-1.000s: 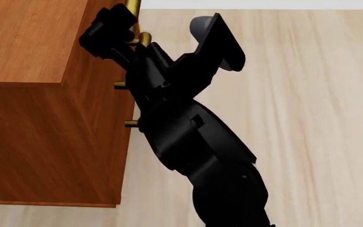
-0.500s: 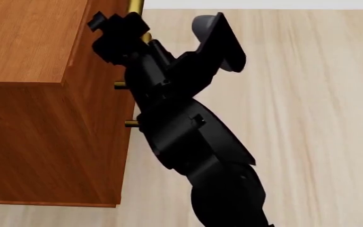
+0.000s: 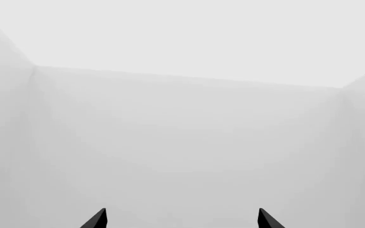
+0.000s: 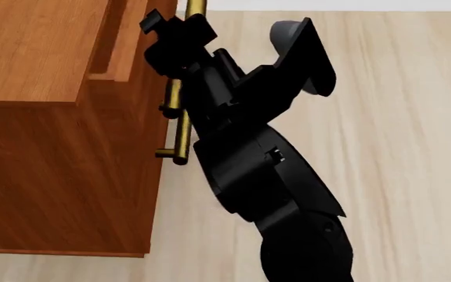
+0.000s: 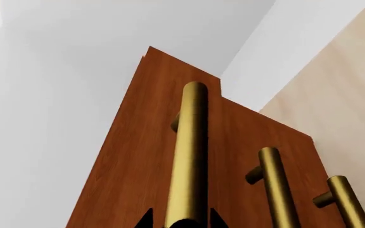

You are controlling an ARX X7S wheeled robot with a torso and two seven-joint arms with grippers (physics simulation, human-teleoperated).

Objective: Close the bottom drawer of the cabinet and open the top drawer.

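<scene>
Now my right hand point(image 4: 180, 36) holds the top drawer point(image 4: 122, 41) by its handle point(image 5: 187, 161), far on the cabinet point(image 4: 61, 170). Pulling crooked, I might slip off.

All three renders were evenly and brightly lit, with no clear light source to be made out. Edges were sharp, without blur, glare or distortion. The cabinet point(image 4: 61, 170) was shaded darker on its side than on its top. The left wrist view was washed in pale, nearly featureless grey-white.
</scene>
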